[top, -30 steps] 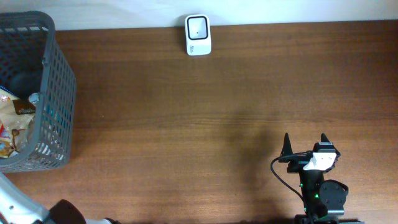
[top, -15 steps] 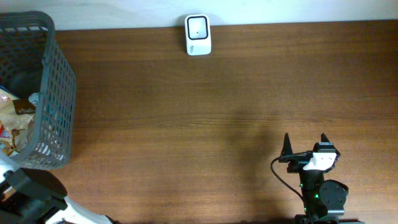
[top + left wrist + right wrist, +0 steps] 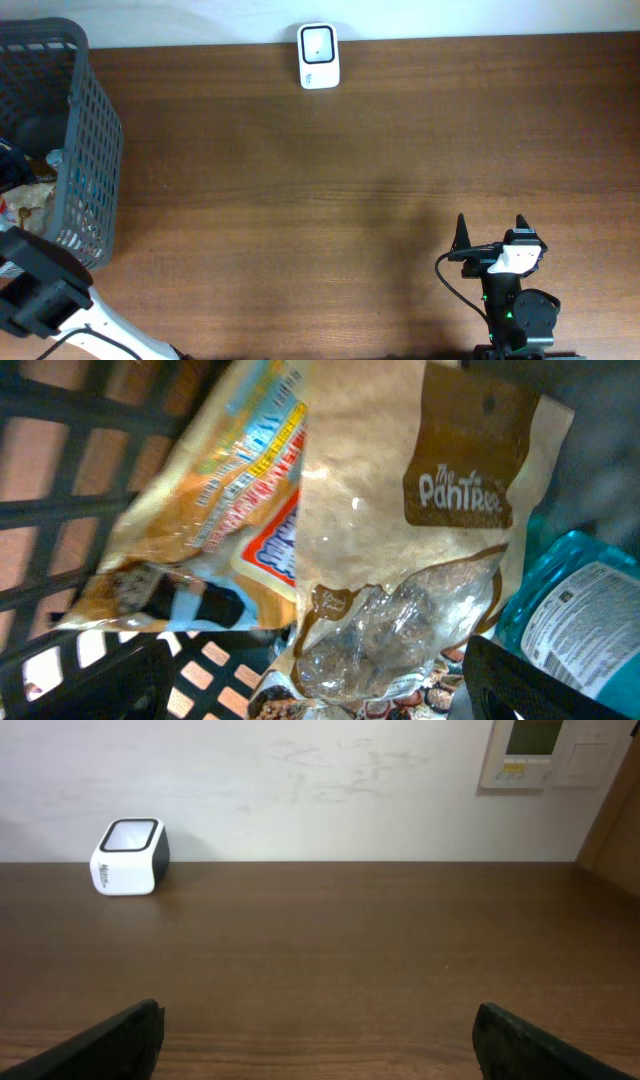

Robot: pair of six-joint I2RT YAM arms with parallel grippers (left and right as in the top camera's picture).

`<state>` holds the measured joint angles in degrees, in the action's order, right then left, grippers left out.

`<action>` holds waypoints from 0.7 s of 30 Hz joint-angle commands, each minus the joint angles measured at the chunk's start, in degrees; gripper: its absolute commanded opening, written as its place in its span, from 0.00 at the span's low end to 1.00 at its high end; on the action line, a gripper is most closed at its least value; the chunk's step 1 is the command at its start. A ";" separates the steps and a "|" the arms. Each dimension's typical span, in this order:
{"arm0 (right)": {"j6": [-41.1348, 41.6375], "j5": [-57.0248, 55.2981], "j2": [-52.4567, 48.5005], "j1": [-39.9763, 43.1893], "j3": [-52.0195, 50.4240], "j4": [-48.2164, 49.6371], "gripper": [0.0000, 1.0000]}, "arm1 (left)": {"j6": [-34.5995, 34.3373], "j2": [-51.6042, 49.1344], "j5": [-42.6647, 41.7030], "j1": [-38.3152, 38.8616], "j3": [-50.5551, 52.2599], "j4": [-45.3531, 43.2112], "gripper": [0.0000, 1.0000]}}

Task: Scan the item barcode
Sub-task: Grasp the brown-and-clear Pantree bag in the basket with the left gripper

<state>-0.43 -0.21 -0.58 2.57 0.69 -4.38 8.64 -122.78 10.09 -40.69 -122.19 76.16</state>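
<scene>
left gripper | moved down | now inside basket

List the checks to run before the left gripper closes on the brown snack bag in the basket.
1. Left gripper open, fingers either side of the brown bag: ok.
2. Barcode located on the bag: cannot tell; none shows on this face.
3. Blue bottle clear of the grasp: cannot tell; it lies right beside the bag.
4. Colourful packet clear of the grasp: not ok; it lies against the bag.
5. Scanner unobstructed: ok.
6. Right gripper open, far from the basket: ok.
</scene>
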 commanded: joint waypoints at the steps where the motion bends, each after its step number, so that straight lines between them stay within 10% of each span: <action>1: -0.17 -0.46 0.37 -0.31 -0.37 -0.33 0.98 | 1.46 -3.02 -0.17 -0.31 -0.35 0.52 0.89; 17: -0.17 -0.46 0.37 -0.31 -0.37 -0.33 0.98 | 3.45 -3.65 -0.28 -0.37 9.97 -6.54 0.62; 19: -0.17 -0.46 0.37 -0.31 -0.37 -0.33 0.98 | 3.45 -3.65 -2.45 -0.37 11.39 -7.76 0.98; 21: -0.17 -0.48 0.37 -0.31 -0.37 -0.33 0.98 | 3.45 -3.65 -4.68 -0.35 12.72 -8.81 1.00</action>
<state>-0.47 -0.19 -0.58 2.57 0.69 -4.38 11.64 -125.93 9.21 -40.69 -111.61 68.51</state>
